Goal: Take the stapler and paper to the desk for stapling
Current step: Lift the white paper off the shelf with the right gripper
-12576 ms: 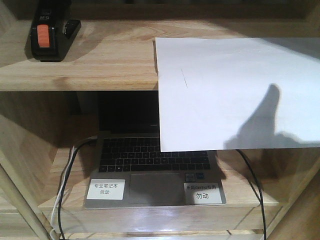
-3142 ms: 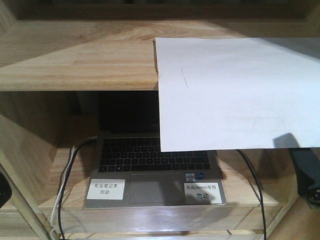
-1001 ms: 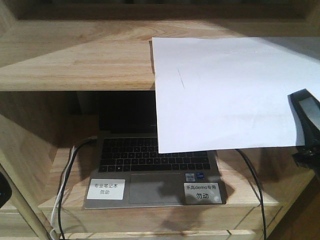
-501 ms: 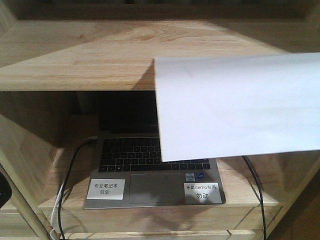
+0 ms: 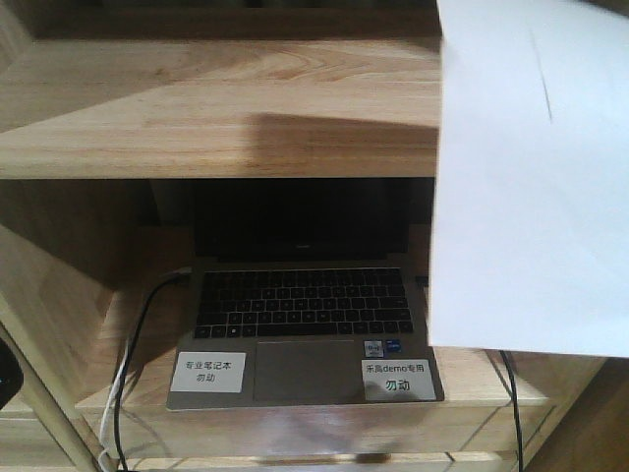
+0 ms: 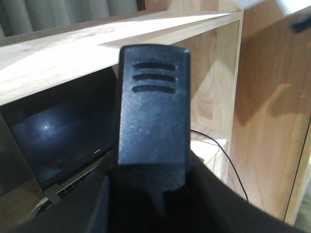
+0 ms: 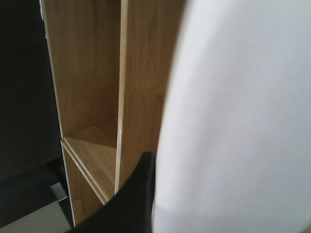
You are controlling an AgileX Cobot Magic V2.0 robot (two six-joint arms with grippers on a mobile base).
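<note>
Right gripper [image 7: 148, 194] pinches paper [image 5: 531, 197] edge; sheet hangs before right end of shelf [image 5: 197, 108]. Left gripper [image 6: 146, 206] clamps stapler [image 6: 153, 107].

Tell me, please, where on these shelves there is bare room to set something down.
The upper shelf board is bare from its left end to the paper, which hides its right part. The lower shelf is crowded: the laptop fills most of it, and cables cross the narrow strip on its left.
</note>
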